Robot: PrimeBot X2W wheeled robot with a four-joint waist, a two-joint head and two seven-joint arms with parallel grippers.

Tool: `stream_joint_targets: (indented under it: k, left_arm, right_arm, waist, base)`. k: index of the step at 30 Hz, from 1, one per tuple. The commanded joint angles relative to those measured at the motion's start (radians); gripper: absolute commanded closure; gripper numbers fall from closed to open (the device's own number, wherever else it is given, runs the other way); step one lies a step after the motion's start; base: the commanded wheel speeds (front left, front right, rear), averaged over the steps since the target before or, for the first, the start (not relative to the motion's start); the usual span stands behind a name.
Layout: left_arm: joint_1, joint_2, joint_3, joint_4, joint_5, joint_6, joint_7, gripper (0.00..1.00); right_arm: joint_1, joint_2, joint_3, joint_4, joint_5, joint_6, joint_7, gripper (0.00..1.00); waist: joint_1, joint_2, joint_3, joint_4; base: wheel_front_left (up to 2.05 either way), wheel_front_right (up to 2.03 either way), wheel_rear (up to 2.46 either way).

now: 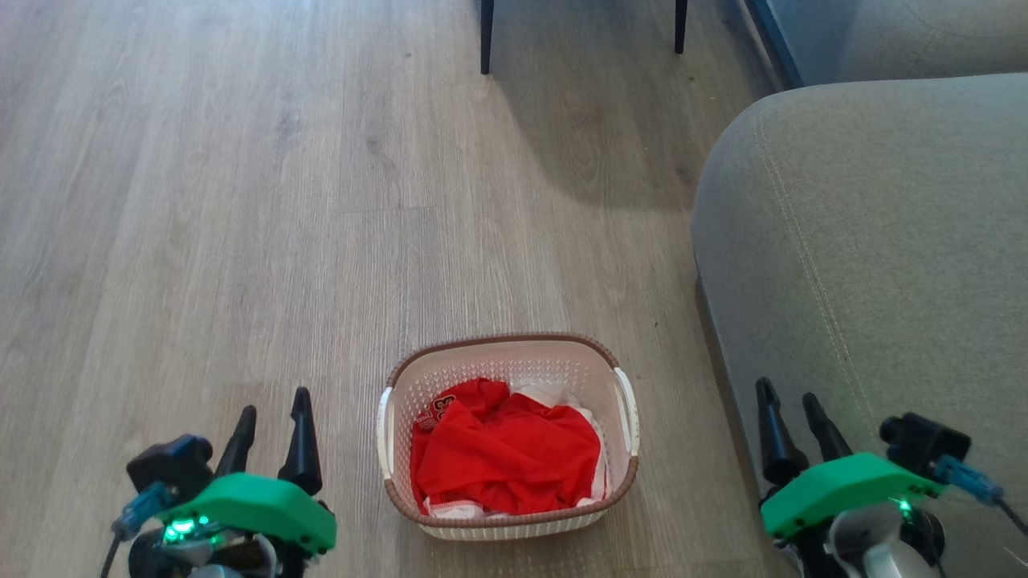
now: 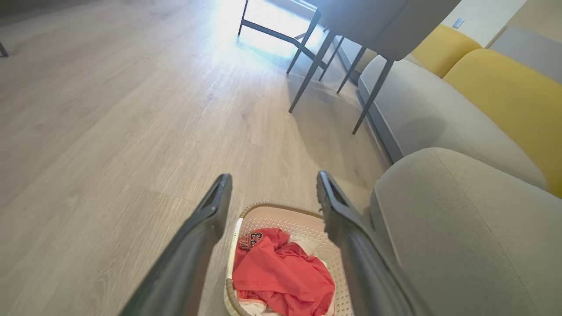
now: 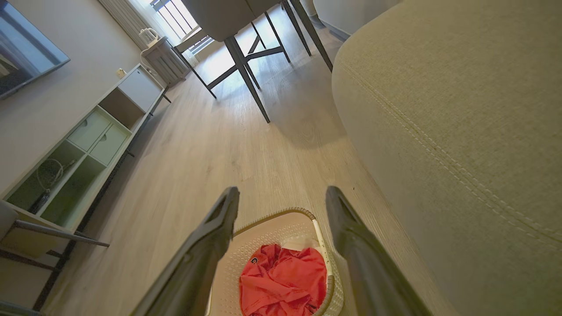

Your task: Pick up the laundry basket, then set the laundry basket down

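Your left hand [image 1: 273, 405] hovers spread and empty left of the laundry basket [image 1: 514, 365], which sits on the floor [image 1: 241, 201] between both hands, red clothes [image 1: 506, 457] inside, its handles [image 1: 628, 409] turned outward to suit a two-handed lift. Your right hand [image 1: 787, 395], likewise spread and empty, hangs over the sofa [image 1: 867, 241], so I judge it must swing inward.

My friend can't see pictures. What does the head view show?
A cream-white perforated plastic laundry basket with a brown woven-look rim sits on a pale wood floor, holding red clothes. The robot's left gripper and right gripper, both open, hover either side; a grey sofa arm stands at the right.
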Motion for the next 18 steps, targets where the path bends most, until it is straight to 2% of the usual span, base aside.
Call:
stream_joint_targets:
  k: [1, 18]
  left_arm:
    - [-0.023, 0.023, 0.012, -0.043, 0.035, 0.009, -0.015, 0.0]
    - [-0.004, 0.045, -0.022, -0.052, 0.225, 0.06, -0.064, 0.0]
  right_arm:
    - [-0.041, -0.01, 0.023, -0.039, -0.036, 0.0, -0.016, 0.0]
    - [-0.047, -0.012, 0.065, -0.044, -0.235, 0.0, -0.066, 0.0]
  waist:
    - [0.0, 0.0, 0.0, 0.0]
    - [0.0, 0.0, 0.003, -0.004]
  base:
    - [0.0, 0.0, 0.0]
    - [0.0, 0.0, 0.0]
